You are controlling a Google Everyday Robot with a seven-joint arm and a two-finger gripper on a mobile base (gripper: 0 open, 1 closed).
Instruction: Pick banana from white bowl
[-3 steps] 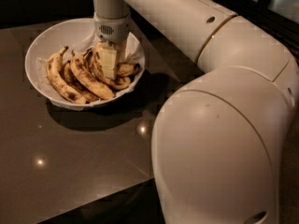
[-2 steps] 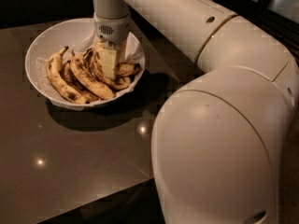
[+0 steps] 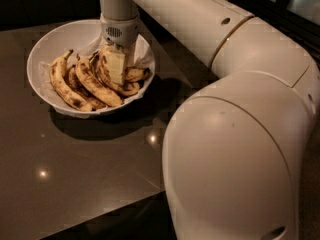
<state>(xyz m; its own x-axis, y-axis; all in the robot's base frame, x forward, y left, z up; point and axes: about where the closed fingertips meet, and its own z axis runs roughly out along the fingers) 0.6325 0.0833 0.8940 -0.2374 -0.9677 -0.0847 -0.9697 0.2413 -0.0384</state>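
**Claw down among the bananas, grip hidden**

The claw [image 3: 116, 74] stood low inside the bowl [image 3: 36, 51], its pale tip sunk between the fruit. It was shut, but whether it was pinching anything could not be told, as its lower end was lost among the brown-spotted skins. The banana [image 3: 135, 74] lay just right of the claw, touching or nearly touching it, with its left part hidden behind the claw. The bunch [image 3: 75, 84] lay to the claw's left. The arm [image 3: 240, 49] covered the bowl's far right rim and much of the table [image 3: 75, 174].
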